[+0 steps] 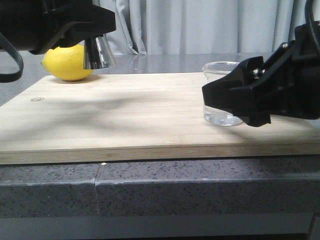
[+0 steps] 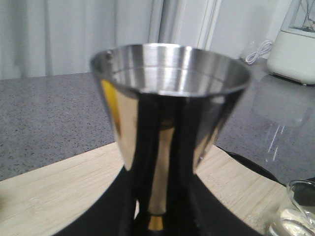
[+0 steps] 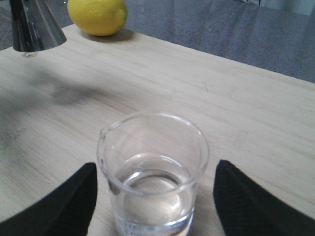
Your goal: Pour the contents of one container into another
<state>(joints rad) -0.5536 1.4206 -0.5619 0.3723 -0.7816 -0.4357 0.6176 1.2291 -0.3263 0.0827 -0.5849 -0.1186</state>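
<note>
Though front hides it, beaker (image 3: 152,172) holds clear liquid.

A clear beaker (image 3: 152,174) holding some clear liquid stands low in the frame between the right gripper's (image 3: 153,206) spread black fingers (image 3: 256,204), untouched. A lemon (image 3: 98,15) and a metal jigger (image 3: 34,27) sit upper left on the wooden board (image 3: 221,93).

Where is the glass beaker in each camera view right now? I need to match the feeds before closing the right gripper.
Front view: glass beaker stands right of centre on the wooden board, partly behind the right gripper.
Left wrist view: only its rim shows at the lower right corner, past the metal jigger.
Right wrist view: bottom centre, between the open fingers.
Shared landmark: the wooden board.
</note>
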